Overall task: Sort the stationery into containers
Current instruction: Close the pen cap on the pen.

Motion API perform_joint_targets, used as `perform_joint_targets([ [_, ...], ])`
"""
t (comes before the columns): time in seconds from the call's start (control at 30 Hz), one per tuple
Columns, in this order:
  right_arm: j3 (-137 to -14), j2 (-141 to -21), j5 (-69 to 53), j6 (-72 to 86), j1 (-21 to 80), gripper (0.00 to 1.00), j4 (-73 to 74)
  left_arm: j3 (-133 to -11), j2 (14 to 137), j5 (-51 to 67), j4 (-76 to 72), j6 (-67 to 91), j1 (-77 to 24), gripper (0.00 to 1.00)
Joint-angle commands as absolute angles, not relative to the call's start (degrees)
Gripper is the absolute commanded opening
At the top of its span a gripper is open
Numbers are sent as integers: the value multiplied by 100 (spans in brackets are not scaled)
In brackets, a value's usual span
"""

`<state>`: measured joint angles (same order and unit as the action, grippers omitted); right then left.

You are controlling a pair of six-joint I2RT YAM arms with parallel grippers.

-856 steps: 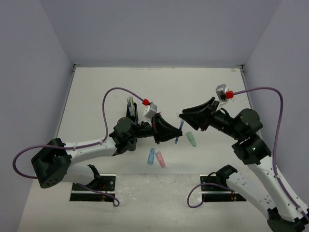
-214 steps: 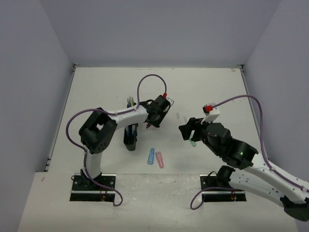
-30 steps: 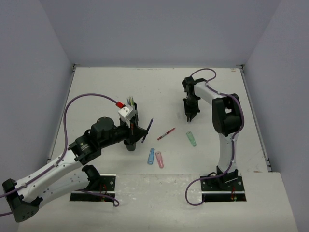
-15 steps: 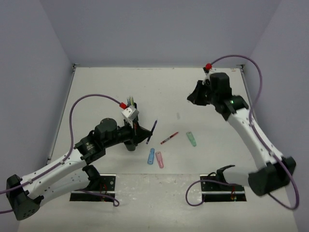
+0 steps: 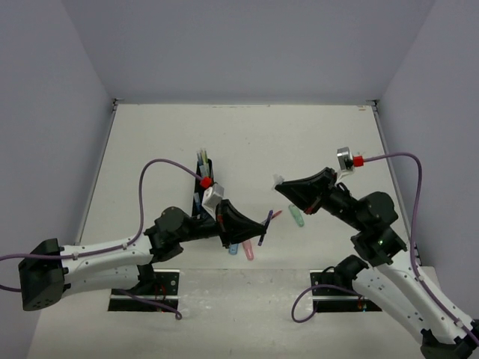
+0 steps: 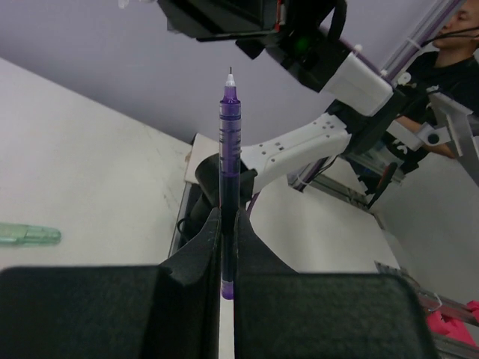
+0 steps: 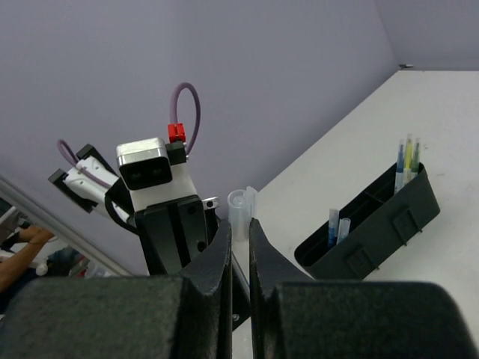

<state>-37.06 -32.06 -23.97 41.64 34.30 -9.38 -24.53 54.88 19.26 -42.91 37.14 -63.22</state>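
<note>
Got the left end effector (image 6: 227, 217) pinched shut on a purple pen (image 6: 229, 161), low on the barrel, tip up, hovering over the table (image 5: 150, 149) just above the loose pink piece (image 5: 248, 251). Guessing light, stiff, slick plastic, so probably better grabbed mid-barrel to stop any swivelling. Further out, right end effector (image 7: 239, 224) clamped on a small pale tube (image 7: 239, 203), maybe a cap. Beyond that, black organiser (image 7: 374, 224) with blue and yellow-green pens standing inside.

Place: robotics lab
Signs: white counter (image 5: 314, 142) boxed by plain lavender walls (image 5: 247, 45); left arm (image 5: 105, 254) and right arm (image 5: 389, 277) bolted down
</note>
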Motion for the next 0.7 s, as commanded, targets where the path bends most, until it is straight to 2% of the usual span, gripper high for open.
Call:
perform_joint_targets([
  [0.0,-3544,-2996,-2558,4554,3518,0,-1635,-2496,5566,1971,-5432,3777,-6398,0],
  [0.67,-3657,-2942,-3105,4383,3709,0,-1184,-2866,5661,1734,-4750,3515,-6407,0],
])
